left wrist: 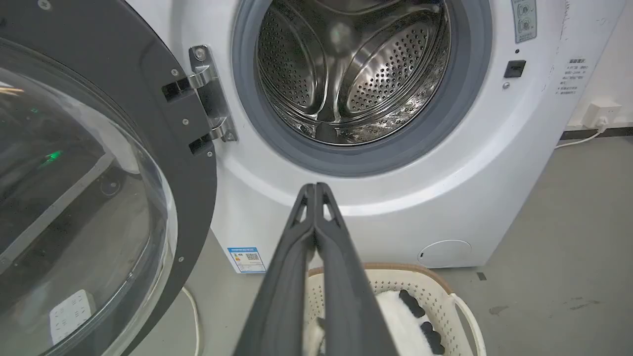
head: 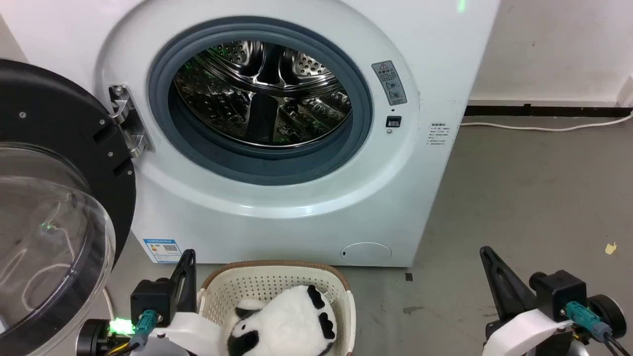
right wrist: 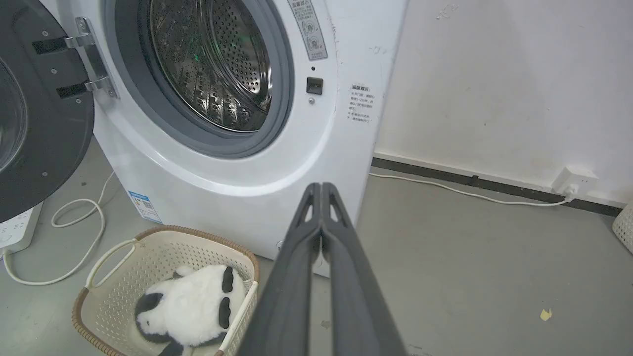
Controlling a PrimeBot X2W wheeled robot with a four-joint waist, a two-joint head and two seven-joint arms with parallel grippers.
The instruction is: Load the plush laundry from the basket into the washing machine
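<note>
The left gripper (head: 189, 254) has its two long dark fingers pressed together. They hold nothing. The right gripper (head: 485, 251) has its fingers pressed together too, and they also hold nothing.

The fluffy white stuffed toy with black patches (head: 287, 324) lies inside the small cream plastic basket with holes and a brown rim (head: 277, 265). The basket sits on the grey floor (head: 519, 198), just to the right of the left gripper and a little below its tips. The toy touches neither gripper. From the right gripper, the basket and the toy are well off to the left and lower down.

The big white washing machine (head: 296, 222) stands in front of both grippers, past the basket. Its round mouth has a grey rubber ring (head: 366, 113) around it. Inside is the shiny steel drum with little holes (head: 262, 94). There is nothing soft in the part of the drum that shows. The mouth is up and ahead of the left gripper's tips, and up and to the left of the right gripper's tips.

The round clear door with a black rim (head: 49, 207) is swung wide open. It hangs to the left of the left gripper.

A white cord (head: 544, 128) runs along the floor by the pale wall (head: 554, 44), far ahead and to the right of the right gripper. A tiny yellow scrap (head: 611, 248) lies on the floor to that gripper's right.
</note>
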